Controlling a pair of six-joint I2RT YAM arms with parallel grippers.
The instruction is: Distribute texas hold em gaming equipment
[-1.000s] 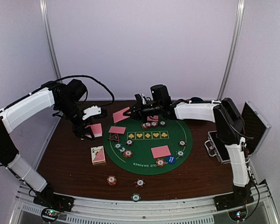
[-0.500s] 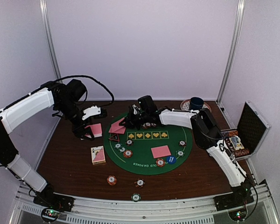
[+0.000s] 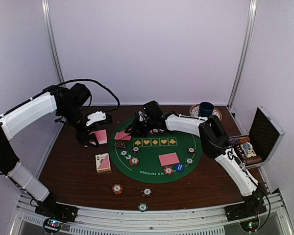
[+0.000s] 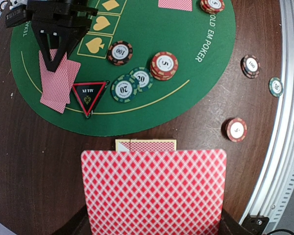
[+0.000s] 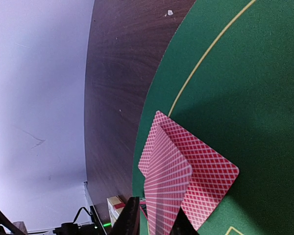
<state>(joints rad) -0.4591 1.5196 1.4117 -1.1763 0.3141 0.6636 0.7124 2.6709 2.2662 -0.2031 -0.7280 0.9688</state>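
Left gripper point(image 3: 89, 141) clamps a deck of cards; right arm stretches leftward over the mat point(image 3: 148, 159), right gripper's point(image 3: 131, 131) closure unclear.

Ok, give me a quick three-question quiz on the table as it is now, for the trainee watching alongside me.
1. True or false: the left end effector grips a deck of pink diamond-backed playing cards.
2. Fill in one word: the lid of the metal-edged black case stands ____.
3. Where does the red-and-black triangular marker lie?
A: on the round green felt mat, near its edge
B: inside the case
C: in the left end effector

Key: 1 true; 2 open; 3 A.
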